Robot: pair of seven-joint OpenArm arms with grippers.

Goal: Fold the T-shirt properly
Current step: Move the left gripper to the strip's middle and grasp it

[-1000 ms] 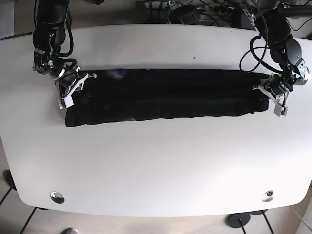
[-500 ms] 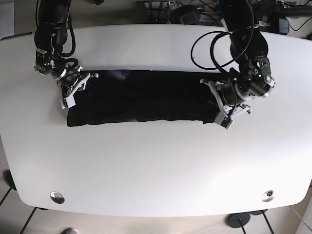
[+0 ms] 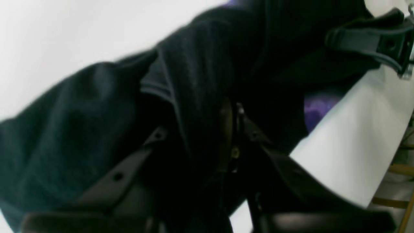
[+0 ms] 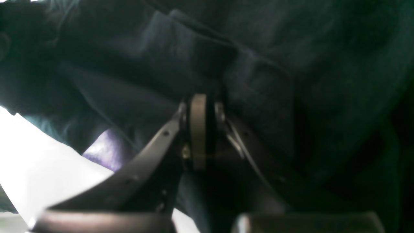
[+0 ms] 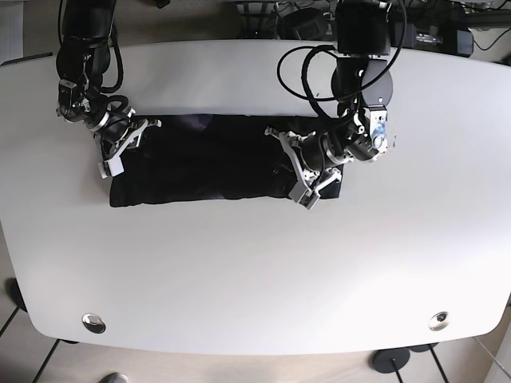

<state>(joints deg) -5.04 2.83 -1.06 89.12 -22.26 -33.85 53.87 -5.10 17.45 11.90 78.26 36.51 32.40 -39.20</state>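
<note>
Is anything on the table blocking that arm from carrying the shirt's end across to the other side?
Nothing visible does. The left gripper holds the T-shirt end, and only flat shirt lies between it and the right gripper on the table.

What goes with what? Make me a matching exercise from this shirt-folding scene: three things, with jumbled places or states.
1. left gripper
2. right gripper
3. T-shirt

a. clamps the cloth at the base view's left end
b. black, lying on the white table
c. holds a fold of cloth near the table's middle

Pairs: 1-c, 2-a, 3-b
</note>
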